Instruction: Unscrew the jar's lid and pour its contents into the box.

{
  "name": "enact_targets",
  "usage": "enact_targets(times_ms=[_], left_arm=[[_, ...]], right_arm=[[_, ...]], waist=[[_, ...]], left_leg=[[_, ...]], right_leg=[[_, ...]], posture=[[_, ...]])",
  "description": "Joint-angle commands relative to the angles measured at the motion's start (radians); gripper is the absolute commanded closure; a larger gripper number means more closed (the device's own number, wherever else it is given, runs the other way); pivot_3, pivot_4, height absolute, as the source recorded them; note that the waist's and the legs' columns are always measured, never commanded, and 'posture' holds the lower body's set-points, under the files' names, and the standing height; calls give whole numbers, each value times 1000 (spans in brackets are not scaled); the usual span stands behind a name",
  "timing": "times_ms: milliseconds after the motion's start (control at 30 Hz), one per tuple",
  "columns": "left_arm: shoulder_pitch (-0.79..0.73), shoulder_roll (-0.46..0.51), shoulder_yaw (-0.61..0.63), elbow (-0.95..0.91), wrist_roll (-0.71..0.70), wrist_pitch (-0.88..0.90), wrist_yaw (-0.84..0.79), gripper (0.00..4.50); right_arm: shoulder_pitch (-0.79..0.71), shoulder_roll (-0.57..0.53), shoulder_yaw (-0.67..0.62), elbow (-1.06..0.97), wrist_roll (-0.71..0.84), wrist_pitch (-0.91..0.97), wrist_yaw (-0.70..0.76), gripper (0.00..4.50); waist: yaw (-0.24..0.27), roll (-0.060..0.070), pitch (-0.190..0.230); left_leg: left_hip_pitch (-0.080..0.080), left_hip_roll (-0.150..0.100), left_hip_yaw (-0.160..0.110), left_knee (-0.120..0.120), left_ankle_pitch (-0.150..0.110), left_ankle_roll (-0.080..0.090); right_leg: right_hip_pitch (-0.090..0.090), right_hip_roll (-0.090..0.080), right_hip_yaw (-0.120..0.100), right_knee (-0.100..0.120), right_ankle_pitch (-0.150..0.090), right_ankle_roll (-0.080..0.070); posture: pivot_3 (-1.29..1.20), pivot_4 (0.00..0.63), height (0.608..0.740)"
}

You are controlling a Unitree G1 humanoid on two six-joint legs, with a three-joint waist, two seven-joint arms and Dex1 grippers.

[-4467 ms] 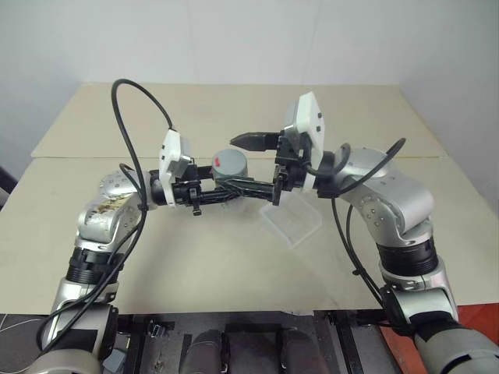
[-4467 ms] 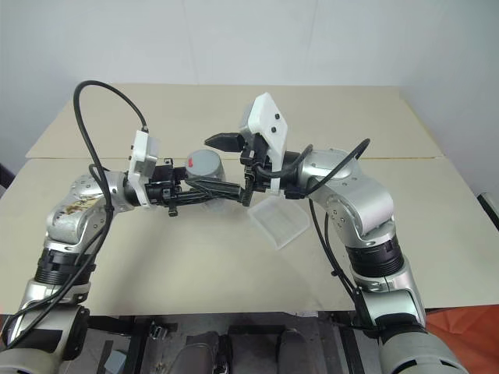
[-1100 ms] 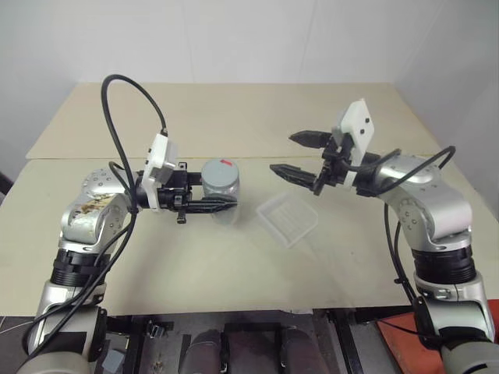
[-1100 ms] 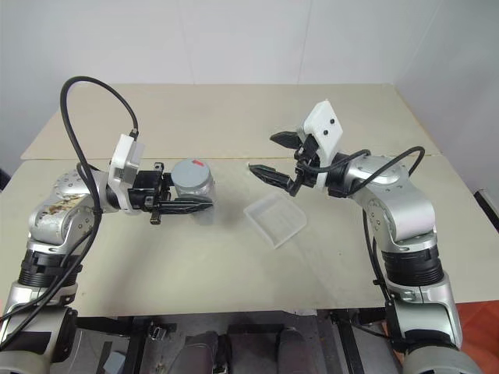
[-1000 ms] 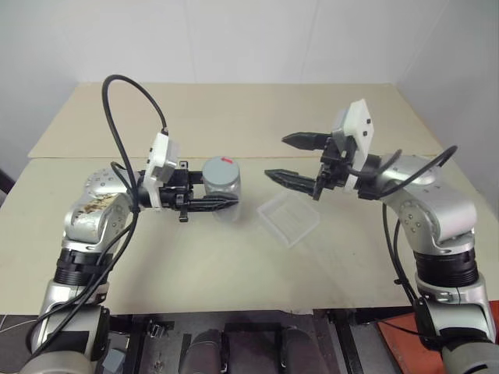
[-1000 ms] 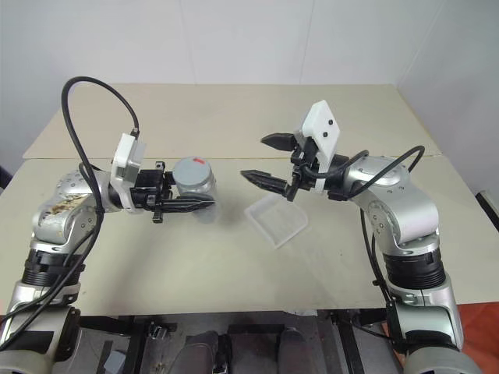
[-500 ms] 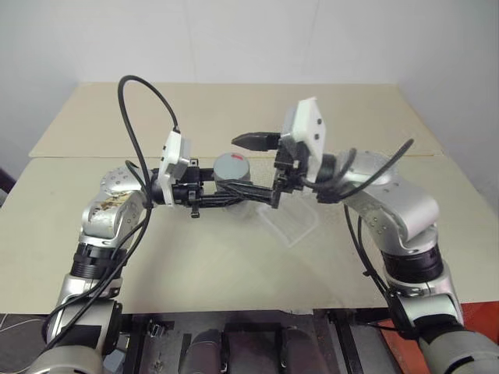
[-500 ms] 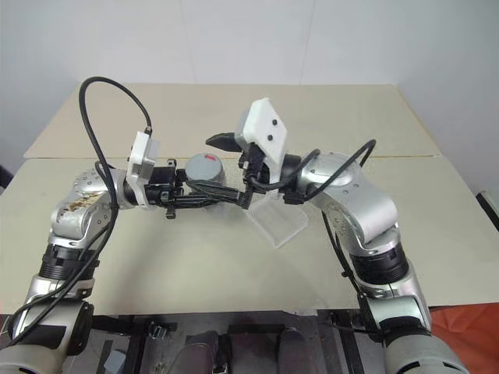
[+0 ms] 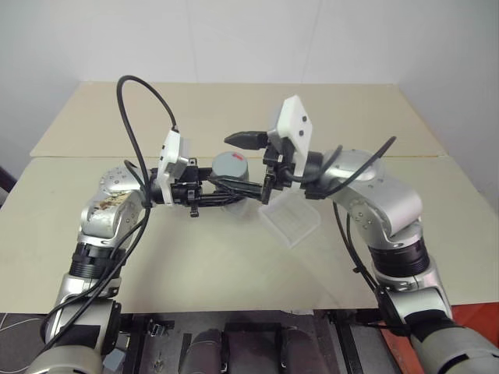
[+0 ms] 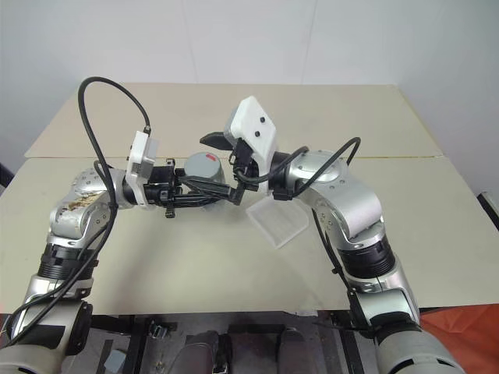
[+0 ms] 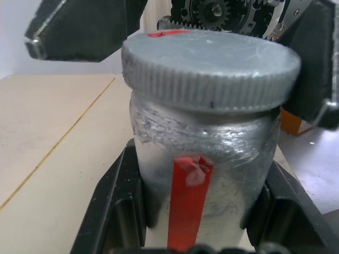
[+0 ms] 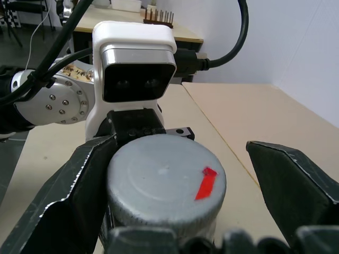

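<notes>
Left tool (image 11: 196, 233) clamps the clear red-labelled plastic jar (image 11: 204, 174) upright above the bench (image 9: 234, 257), steadying it; right tool (image 12: 196, 174), wide open, straddles the grey ribbed screw lid (image 12: 165, 182), holding nothing yet.

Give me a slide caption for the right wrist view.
Open right gripper straddles the grey lid of the jar held by the left gripper.

1. Beige table (image 9: 234, 257): flat work surface spanning the scene from near edge to far edge.
2. Seam (image 9: 452, 158): straight line crossing the table from left to right, separating a far panel from a near panel.
3. White wall (image 9: 234, 39): plain, behind the table's far edge.
</notes>
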Motion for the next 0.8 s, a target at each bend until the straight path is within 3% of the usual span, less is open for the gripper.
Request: enact_targets(times_ms=[33, 800], left_arm=[[-2, 16, 20, -43, -16, -10, -11, 2585], [8, 23, 22, -46, -16, -15, -17, 2585]], right_arm=[[5, -37, -75, -22, 12, 0, -7, 62], [52, -134, -147, -18, 51, 3, -37, 62]], waist=[[0, 0, 0], [0, 0, 0]], left_leg=[[0, 0, 0, 0, 0, 0], [0, 0, 0, 0, 0, 0]], right_leg=[[0, 0, 0, 0, 0, 0], [0, 0, 0, -1, 0, 0]], posture=[[0, 150, 740], [0, 150, 740]])
